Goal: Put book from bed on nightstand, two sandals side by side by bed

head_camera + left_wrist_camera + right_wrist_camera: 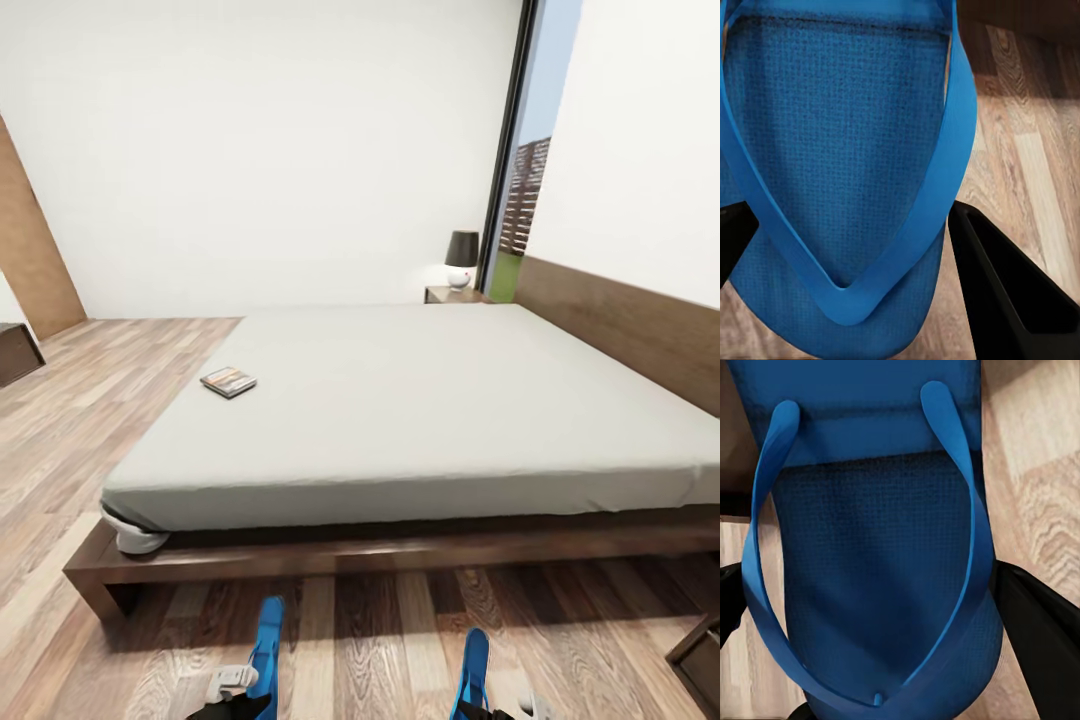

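With each arm's jaws clamped on a sandal, left sandal (267, 640) and right sandal (473, 672), we should lower both level, parallel, beside the bed (400, 420).

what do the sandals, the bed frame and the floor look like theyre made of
The sandals look like foam or rubber: matte blue sole with a fine woven-looking grain and smooth straps. The bed frame looks like dark brown wood with a slight sheen and faint grain. The floor looks like wood planks or laminate, with mixed light and mid-brown boards and visible grain.
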Controlling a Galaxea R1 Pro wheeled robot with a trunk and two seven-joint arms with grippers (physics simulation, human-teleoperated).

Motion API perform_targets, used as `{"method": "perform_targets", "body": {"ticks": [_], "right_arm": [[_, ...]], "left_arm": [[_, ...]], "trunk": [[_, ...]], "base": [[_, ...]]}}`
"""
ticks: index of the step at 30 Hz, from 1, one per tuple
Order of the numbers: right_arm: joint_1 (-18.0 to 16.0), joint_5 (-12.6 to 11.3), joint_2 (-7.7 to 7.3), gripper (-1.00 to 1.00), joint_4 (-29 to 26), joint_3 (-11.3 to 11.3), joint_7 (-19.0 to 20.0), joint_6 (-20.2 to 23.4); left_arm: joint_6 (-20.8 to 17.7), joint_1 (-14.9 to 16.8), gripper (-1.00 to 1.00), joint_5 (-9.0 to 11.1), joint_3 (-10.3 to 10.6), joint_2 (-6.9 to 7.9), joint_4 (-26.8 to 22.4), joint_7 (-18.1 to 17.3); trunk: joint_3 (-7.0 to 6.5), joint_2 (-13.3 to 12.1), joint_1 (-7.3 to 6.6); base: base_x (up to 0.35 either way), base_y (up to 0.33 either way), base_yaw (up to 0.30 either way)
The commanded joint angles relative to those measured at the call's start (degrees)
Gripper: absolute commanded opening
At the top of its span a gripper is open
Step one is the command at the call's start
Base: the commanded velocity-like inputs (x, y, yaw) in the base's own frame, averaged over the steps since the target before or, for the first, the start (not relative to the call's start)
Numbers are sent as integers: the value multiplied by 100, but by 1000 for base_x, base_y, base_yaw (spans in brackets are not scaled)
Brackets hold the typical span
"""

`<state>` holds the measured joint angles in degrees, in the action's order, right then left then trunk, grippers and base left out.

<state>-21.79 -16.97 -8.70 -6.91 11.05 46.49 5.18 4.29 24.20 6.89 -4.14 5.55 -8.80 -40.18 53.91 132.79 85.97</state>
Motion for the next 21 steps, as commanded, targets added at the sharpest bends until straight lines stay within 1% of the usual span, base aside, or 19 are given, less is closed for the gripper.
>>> {"method": "perform_targets", "body": {"ticks": [1, 3, 6, 21], "right_arm": [[-1, -8, 0, -100, -3, 46, 27, 62], [-1, -8, 0, -100, -3, 46, 27, 62], [-1, -8, 0, -100, -3, 46, 27, 62], [-1, -7, -2, -100, -11, 46, 27, 62]], "left_arm": [[12, 5, -100, -21, -43, -2, 10, -34], [11, 5, -100, -21, -43, -2, 10, -34], [11, 5, -100, -21, -43, -2, 10, -34], [14, 5, -100, -12, -53, -2, 0, -34]], "trunk": [[5, 2, -1], [5, 2, -1], [5, 2, -1], [5, 2, -1]], "base": [[0, 0, 218], [0, 0, 171], [0, 0, 62], [0, 0, 3]]}}
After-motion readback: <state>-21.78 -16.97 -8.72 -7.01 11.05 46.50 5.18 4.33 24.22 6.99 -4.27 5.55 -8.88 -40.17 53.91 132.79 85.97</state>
